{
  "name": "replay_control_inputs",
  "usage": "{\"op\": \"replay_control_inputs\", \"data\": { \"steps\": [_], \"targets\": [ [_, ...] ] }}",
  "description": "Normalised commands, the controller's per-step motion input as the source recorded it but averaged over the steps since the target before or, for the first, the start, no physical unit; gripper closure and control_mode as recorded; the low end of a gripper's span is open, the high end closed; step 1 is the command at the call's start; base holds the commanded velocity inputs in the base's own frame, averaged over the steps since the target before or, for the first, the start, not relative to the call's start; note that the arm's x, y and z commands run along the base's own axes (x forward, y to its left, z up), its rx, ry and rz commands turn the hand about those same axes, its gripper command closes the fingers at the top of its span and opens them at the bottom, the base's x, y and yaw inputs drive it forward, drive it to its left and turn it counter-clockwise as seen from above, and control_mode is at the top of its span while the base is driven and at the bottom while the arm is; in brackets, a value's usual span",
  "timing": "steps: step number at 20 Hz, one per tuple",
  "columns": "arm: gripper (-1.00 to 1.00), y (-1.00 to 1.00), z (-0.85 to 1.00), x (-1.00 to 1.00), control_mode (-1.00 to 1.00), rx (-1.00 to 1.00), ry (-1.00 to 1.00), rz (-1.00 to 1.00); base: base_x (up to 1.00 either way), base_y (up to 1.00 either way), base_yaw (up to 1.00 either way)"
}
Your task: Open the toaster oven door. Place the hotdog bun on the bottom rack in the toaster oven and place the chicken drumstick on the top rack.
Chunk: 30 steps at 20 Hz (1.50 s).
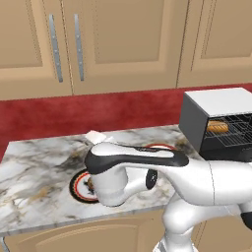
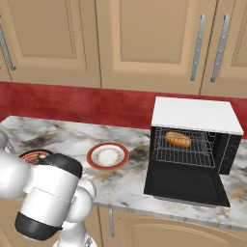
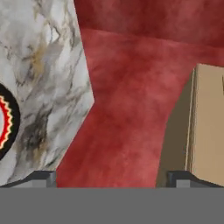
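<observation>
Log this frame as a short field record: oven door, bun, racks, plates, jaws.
door: flat black toaster oven door folded down, open
bun: golden-orange hotdog bun lying on a wire rack inside the black toaster oven; which rack, unclear
plates: orange-rimmed plate bare; dark red-ringed plate partly hidden by arm
jaws: open, holding nothing

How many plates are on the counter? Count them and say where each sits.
2. An orange-rimmed plate lies just left of the toaster oven; a dark-rimmed plate lies farther left, partly behind the arm. The arm may hide more.
</observation>
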Motion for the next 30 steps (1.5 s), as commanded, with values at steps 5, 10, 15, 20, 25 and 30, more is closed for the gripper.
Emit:
{"op": "replay_control_inputs", "data": {
  "steps": [5, 10, 15, 20, 25, 30],
  "targets": [
    [-1.00, 0.22, 0.47, -0.22, -1.00, 0.40, 0.19, -0.33, 0.00, 0.00, 0.00],
    [-1.00, 0.25, 0.46, -0.19, -1.00, 0.31, 0.29, -0.33, 0.00, 0.00, 0.00],
    [-1.00, 0.26, 0.47, -0.08, -1.00, 0.27, 0.39, -0.12, 0.00, 0.00, 0.00],
    [-1.00, 0.21, 0.45, -0.11, -1.00, 0.39, 0.32, -0.12, 0.00, 0.00, 0.00],
    [-1.00, 0.16, 0.36, -0.26, -1.00, 0.57, 0.19, -0.31, 0.00, 0.00, 0.00],
    [-1.00, 0.03, 0.35, -0.36, -1.00, 0.56, 0.08, -0.62, 0.00, 0.00, 0.00]
  ]
}}
